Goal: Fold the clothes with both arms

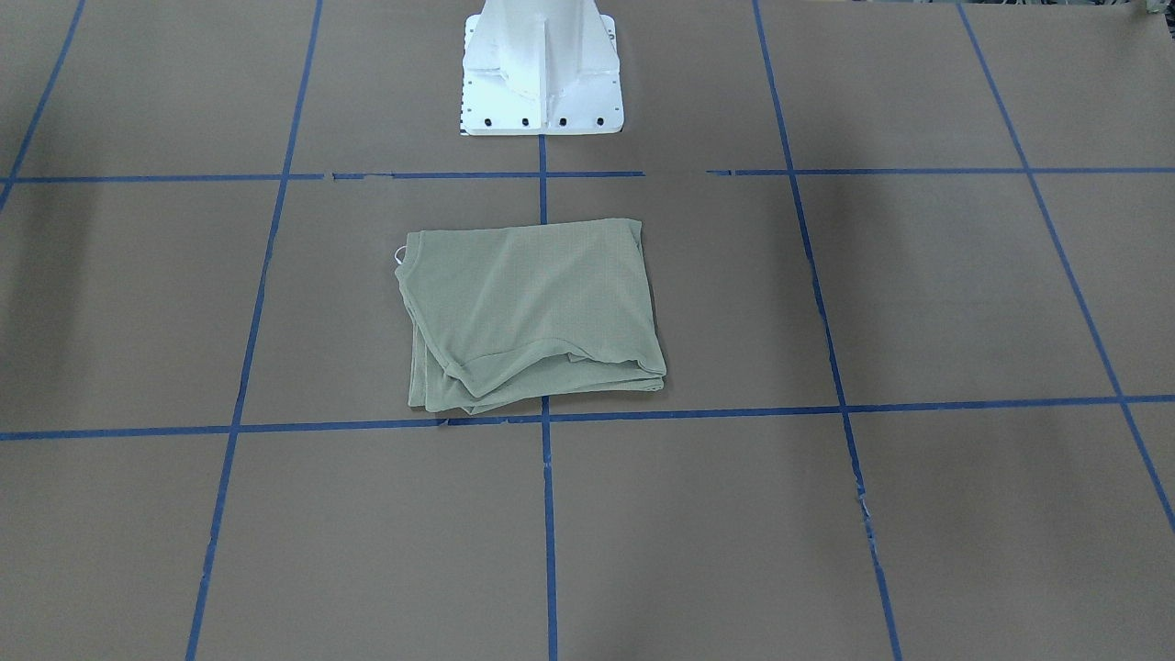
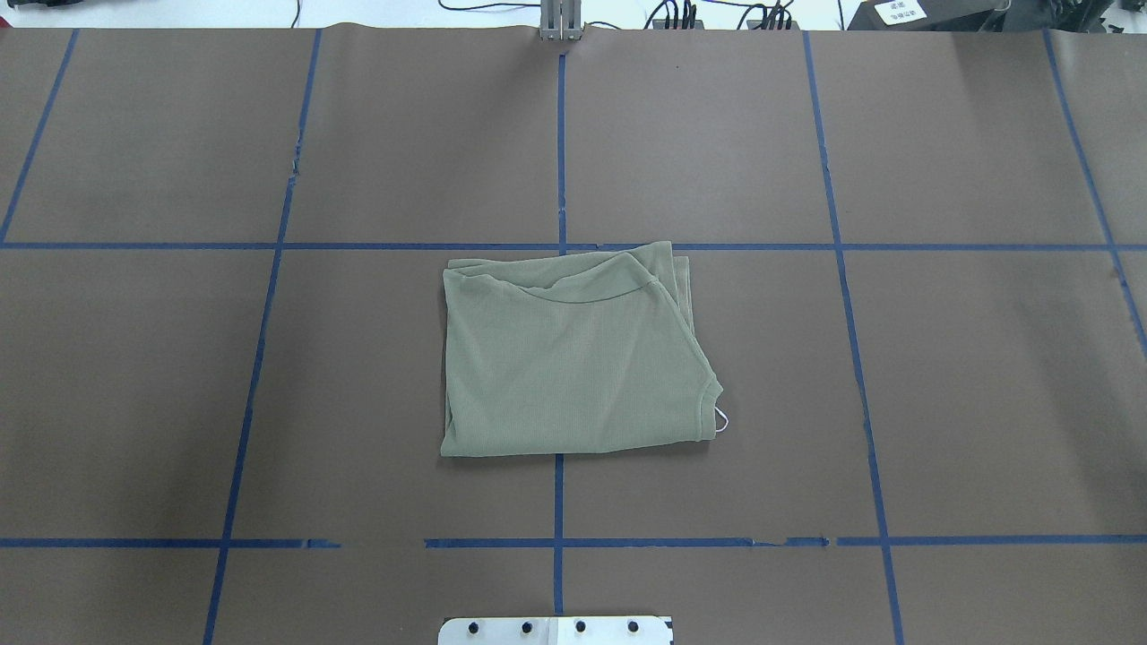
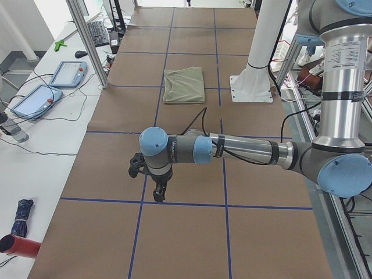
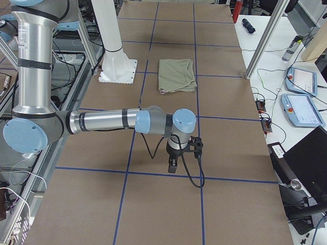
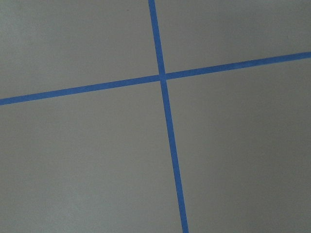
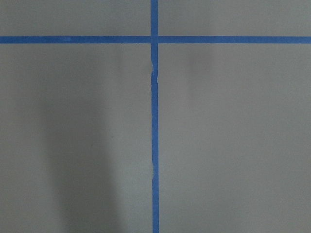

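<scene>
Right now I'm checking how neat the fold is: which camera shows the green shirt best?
Overhead exterior: the shirt lies whole, large and unobstructed, layered edges visible. Front-facing shows it similarly, slightly smaller. Both side views show it small and distant. Wrist views miss it.

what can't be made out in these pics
1. Left gripper and right gripper: open or shut is unclear; they show only in the side views, small.
2. Shirt: sleeves and chest side hidden under its own folds in every view.
3. White loop at the shirt's corner, overhead view: too small to tell what it holds.
4. Wrist views: only blue tape on the table, no gripper.
</scene>
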